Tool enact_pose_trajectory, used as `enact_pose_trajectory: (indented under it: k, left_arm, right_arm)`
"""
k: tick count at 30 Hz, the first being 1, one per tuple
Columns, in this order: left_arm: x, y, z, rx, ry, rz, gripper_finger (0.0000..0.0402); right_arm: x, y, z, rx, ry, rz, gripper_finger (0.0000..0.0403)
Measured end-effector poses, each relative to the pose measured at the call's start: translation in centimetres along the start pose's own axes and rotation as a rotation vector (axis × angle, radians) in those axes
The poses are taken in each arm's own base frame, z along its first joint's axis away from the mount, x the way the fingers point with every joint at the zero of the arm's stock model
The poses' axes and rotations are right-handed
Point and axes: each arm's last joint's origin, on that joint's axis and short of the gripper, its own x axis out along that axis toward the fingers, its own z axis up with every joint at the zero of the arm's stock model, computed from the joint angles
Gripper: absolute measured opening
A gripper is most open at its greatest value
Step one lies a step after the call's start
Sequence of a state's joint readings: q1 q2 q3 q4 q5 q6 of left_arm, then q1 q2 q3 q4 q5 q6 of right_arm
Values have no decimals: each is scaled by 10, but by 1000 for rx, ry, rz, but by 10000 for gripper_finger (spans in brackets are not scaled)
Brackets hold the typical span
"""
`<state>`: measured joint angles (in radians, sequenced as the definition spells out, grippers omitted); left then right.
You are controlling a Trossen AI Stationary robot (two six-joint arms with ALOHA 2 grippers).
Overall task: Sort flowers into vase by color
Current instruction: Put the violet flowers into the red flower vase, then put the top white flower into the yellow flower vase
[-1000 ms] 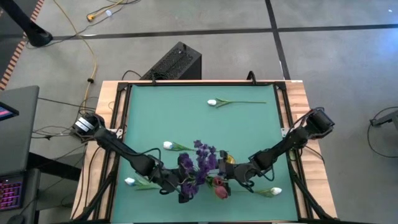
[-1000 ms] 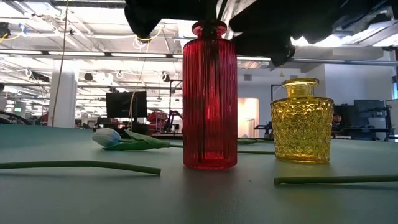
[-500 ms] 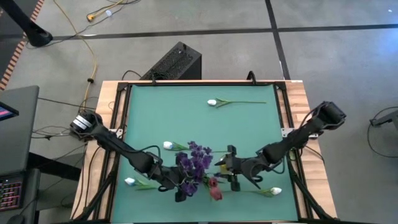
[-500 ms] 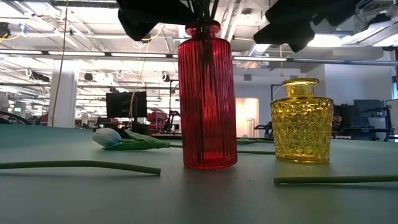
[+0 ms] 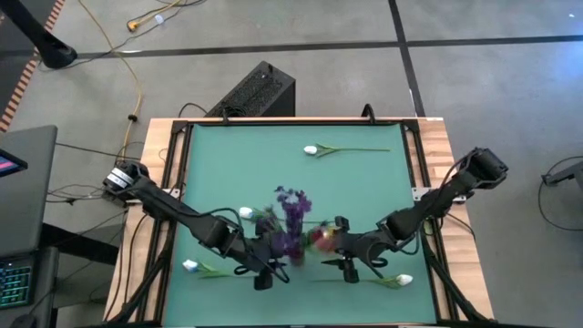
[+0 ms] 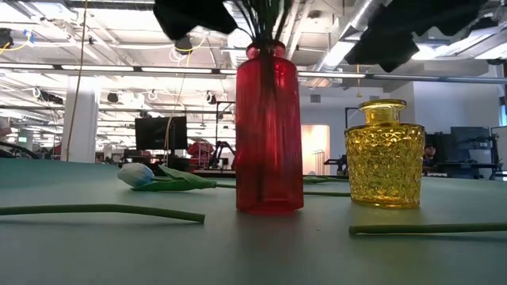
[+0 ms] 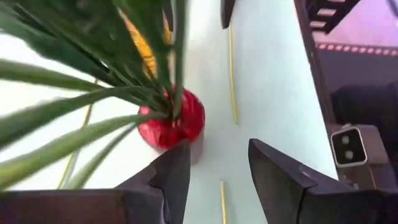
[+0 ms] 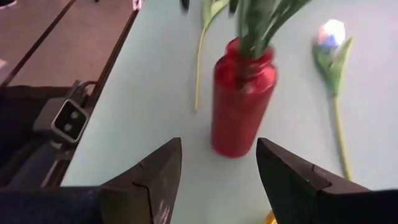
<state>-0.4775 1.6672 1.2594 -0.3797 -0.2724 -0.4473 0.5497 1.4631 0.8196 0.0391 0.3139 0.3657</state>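
A red ribbed vase (image 6: 269,142) stands upright on the green mat and holds a bunch of purple flowers (image 5: 291,214); their green stems (image 6: 261,20) stick into its mouth. A yellow glass vase (image 6: 386,154) stands just to its right. My left gripper (image 7: 217,152) is open, short of the red vase (image 7: 173,121), with the stems (image 7: 124,56) passing above its fingers. My right gripper (image 8: 217,146) is open too, facing the red vase (image 8: 239,99) from the other side without touching it. White-budded flowers (image 5: 312,150) (image 5: 244,213) lie flat on the mat.
More white flowers lie near the near edge, one at left (image 5: 189,266) and one at right (image 5: 404,281). Loose stems (image 6: 103,210) (image 6: 428,229) lie in front of the vases. A white bud (image 8: 331,31) lies beyond the red vase. The mat's far half holds only one flower.
The right gripper has drawn back from the red vase's neck toward the table's right. The vase tipped for a moment and now stands upright again, shifted slightly. The purple bunch has swung toward the far edge. The left gripper has moved only a little.
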Motion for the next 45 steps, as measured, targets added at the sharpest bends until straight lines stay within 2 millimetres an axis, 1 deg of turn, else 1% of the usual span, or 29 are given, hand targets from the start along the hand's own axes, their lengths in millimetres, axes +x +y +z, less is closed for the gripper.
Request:
enact_pose_trajectory:
  k: [3,6,11,15,19,21,24,29,32,35,37,40,43,45]
  left_arm:
    - [-6,0,5,19,24,34,151]
    - [-10,-2,11,28,18,25,151]
    - [-13,-4,13,34,46,1,151]
    - [-13,-6,13,73,65,-75,151]
    - [-15,-10,14,103,91,-193,151]
    - [-18,-12,16,114,114,-240,151]
    - [-27,-16,25,138,129,-291,151]
    - [-50,-24,37,163,188,-303,151]
    - [-66,-32,37,199,253,-304,151]
    - [-87,-41,32,253,272,-318,151]
    - [-104,-45,29,267,238,-309,151]
    - [-131,-45,25,312,126,-228,151]
    - [-146,-38,30,326,-2,-170,151]
    - [-148,-30,34,312,-20,-144,151]
  right_arm:
    - [0,-1,-3,20,38,11,234]
    - [0,-1,-5,39,54,9,234]
    - [0,-1,-6,54,66,3,234]
    - [0,-1,-6,57,82,34,234]
    - [0,0,-7,73,101,75,234]
    - [-1,1,-6,85,121,97,234]
    - [-4,4,1,113,174,107,234]
    - [-13,11,11,173,284,106,234]
    - [-19,19,11,239,345,113,234]
    - [-26,31,9,386,387,108,234]
    - [-30,40,5,459,418,124,234]
    - [-37,54,-2,492,463,157,234]
    - [-42,62,-7,477,457,154,234]
    - [-41,61,-6,474,420,123,234]
